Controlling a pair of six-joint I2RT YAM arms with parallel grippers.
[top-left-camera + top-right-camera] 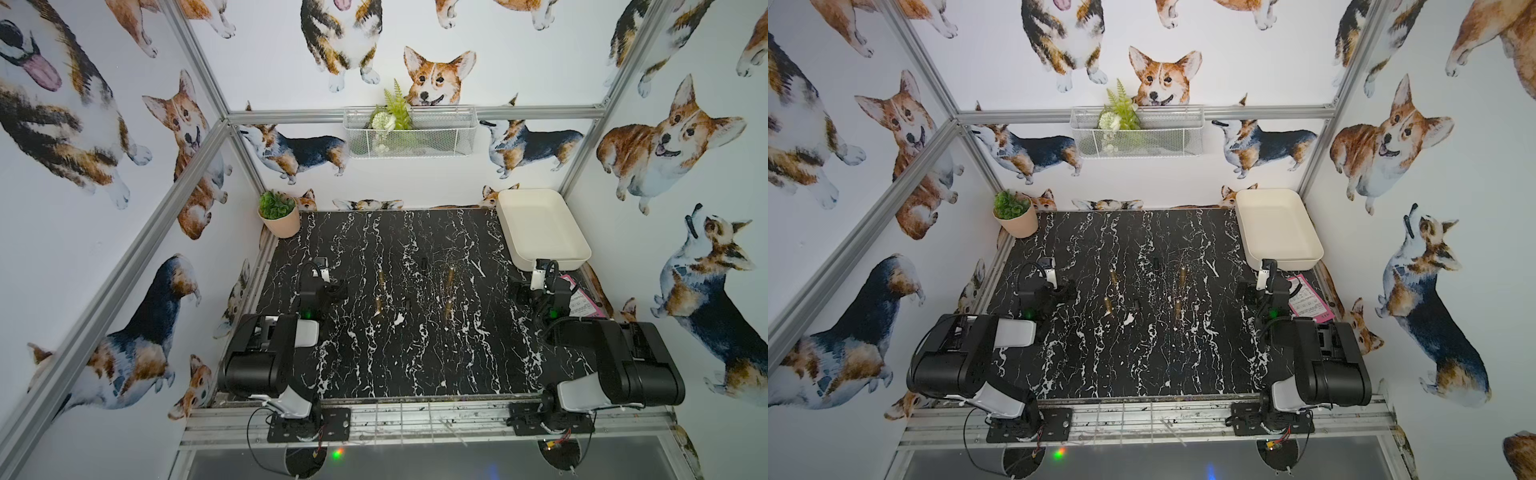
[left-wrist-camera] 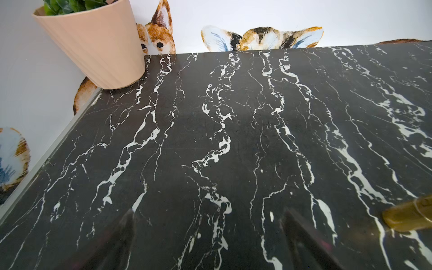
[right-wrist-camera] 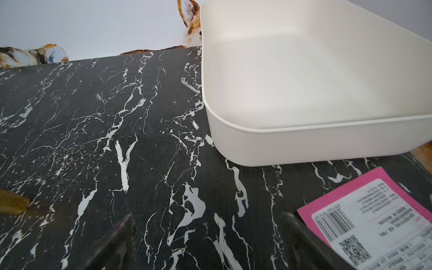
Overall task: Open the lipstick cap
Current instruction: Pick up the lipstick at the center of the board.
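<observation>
Desk: black marble desk [image 1: 415, 353] with white veins, set between walls of corgi wallpaper.
Lipsticks: four gold tubes lie mid-desk between the two arms. In the left pair, one lipstick [image 1: 380, 277] lies behind another lipstick [image 1: 378, 305]. In the right pair, one lipstick [image 1: 450, 276] lies behind another lipstick [image 1: 447, 307]. All are untouched, and they are too small to tell whether the caps are seated.
Dark bits: two small dark bits [image 1: 424, 262] [image 1: 407, 302] lie among the tubes. They are too small to name.
Left hand: the left hand [image 2: 210, 236] is released, with its fingers [image 2: 126, 233] spread over bare desk and grasping nothing. The end of a lipstick [image 2: 409, 217] lies off to one side, apart from it.
Right hand: the right hand [image 3: 210, 240] is released too, jaws wide over bare desk and nothing between them. The tip of a gold lipstick [image 3: 11, 202] shows at the frame edge, well apart.
Tray: cream tray [image 3: 280, 133] in the far right corner.
Card: pink card [image 3: 374, 222] with a barcode label lies flat on the near side of the tray, beside the right hand.
Pot: peach pot [image 1: 280, 224] with a green plant in the far left corner.
Basket: white wire basket [image 1: 436, 137] on the back rail, holding a fern.
</observation>
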